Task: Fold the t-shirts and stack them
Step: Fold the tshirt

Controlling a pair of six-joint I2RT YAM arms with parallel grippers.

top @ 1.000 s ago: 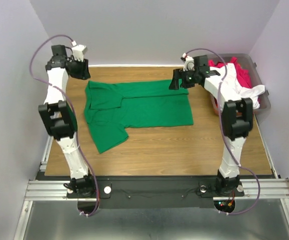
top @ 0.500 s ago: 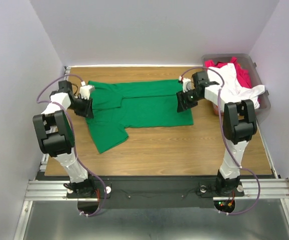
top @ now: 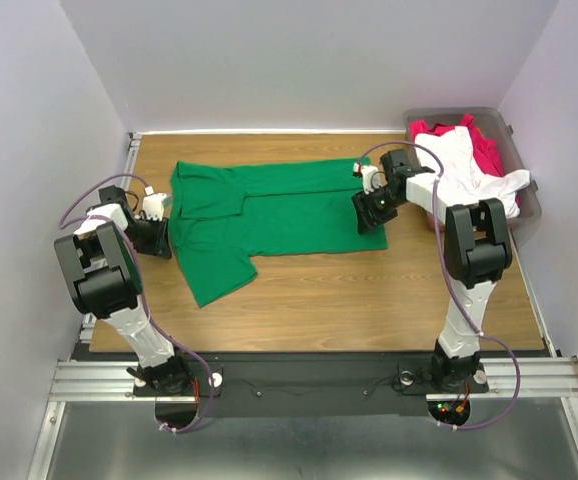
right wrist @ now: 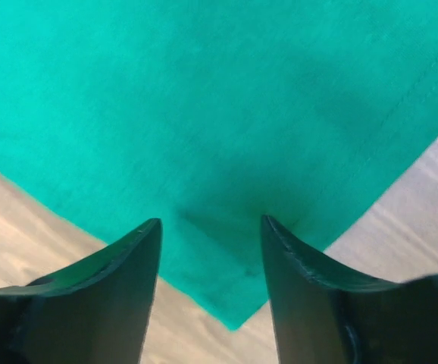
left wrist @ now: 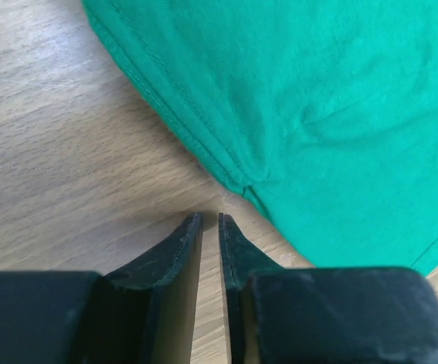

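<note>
Left wrist view showed your left gripper (left wrist: 210, 220) with its fingers all but pressed together and nothing between them. It sat low over the bare table (left wrist: 67, 136), just short of the green shirt (left wrist: 340, 91), where a stitched hem met a seam. Your right gripper (right wrist: 211, 224) was partly open over the shirt's opposite end, close to a corner of the hem. The shirt lay flat across the middle of the table, one sleeve sticking out toward the near side. The white shirt (top: 469, 170) and the red shirt (top: 487, 148) sat heaped in the bin (top: 529, 208) at the far right. I judged the cloth thin, light and limp: it would sag, crease and drag on the wood rather than hold shape. You would have done best to open the left fingers first, then pinch the doubled hems and corners at both ends together.
</note>
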